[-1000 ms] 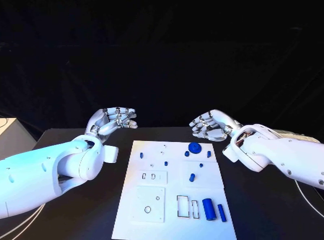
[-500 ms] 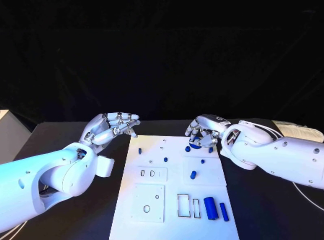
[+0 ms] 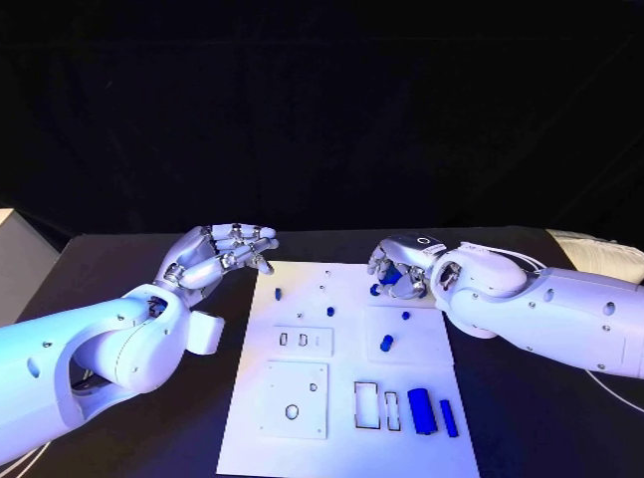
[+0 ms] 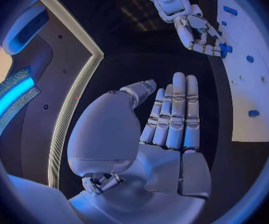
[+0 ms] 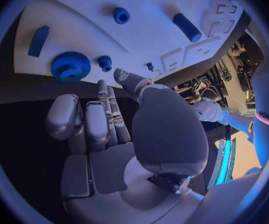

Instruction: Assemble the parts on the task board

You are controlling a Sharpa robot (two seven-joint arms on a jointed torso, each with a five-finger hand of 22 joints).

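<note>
Task board (image 3: 296,398) central on black table (image 3: 149,254). Right hand (image 3: 403,264) over far edge by blue gear (image 5: 70,66) — grasp unclear, fingertips hidden. Left hand (image 3: 218,252) beside far-left corner — fingers apart, empty.

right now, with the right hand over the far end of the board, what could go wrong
The right hand hovers by the blue gear, near a smaller gear; closing carelessly might knock that one. The task board lies loose on the table and could slide if pushed. The left hand, empty, isn't bracing it.

Dim scene, cool bluish light; wrist views bend at the edges.
</note>
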